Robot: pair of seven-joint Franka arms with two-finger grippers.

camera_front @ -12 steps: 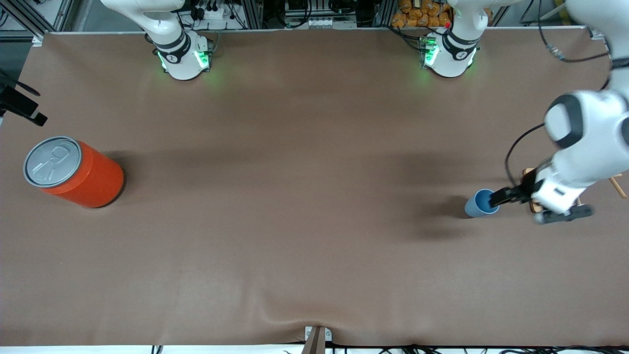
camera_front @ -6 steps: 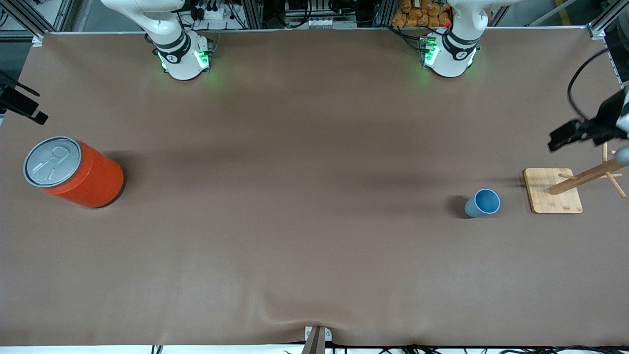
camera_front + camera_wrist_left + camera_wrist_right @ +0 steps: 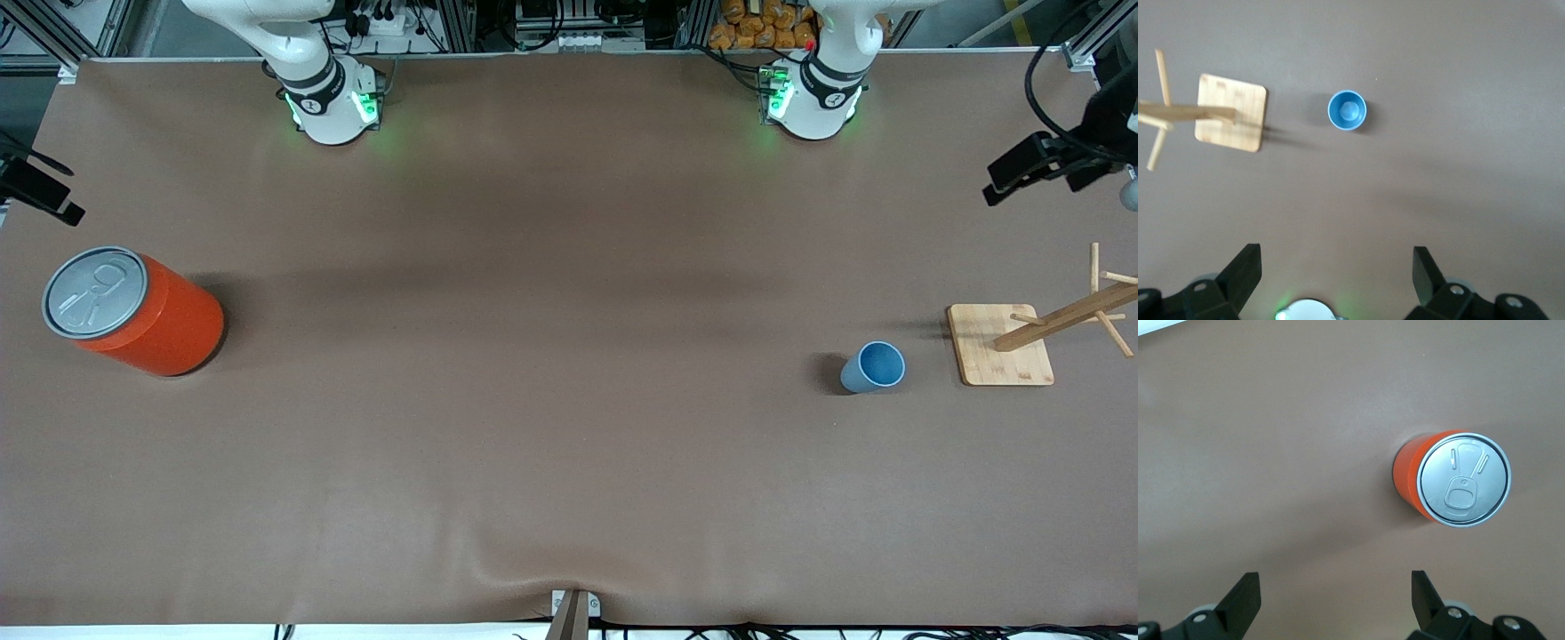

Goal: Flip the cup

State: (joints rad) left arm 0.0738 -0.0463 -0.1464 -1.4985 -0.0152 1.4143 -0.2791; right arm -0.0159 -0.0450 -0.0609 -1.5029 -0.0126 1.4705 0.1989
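The small light-blue cup (image 3: pixel 873 366) stands upright with its mouth up on the brown table, toward the left arm's end. In the left wrist view the cup (image 3: pixel 1347 111) shows its deeper blue inside. My left gripper (image 3: pixel 1031 169) is open and empty, high in the air over the table's edge at the left arm's end, well away from the cup; its fingers (image 3: pixel 1245 273) stand wide apart. My right gripper (image 3: pixel 40 191) is open and empty, up over the right arm's end of the table, and waits there.
A wooden peg stand on a square bamboo base (image 3: pixel 1000 345) stands beside the cup, closer to the table's end; it also shows in the left wrist view (image 3: pixel 1231 113). A large orange can with a grey pull-tab lid (image 3: pixel 133 311) stands at the right arm's end (image 3: pixel 1458 480).
My left gripper has left the cup's rim, risen and drawn away toward the table's edge. The cup stays upright in the same spot. The right arm has not moved.
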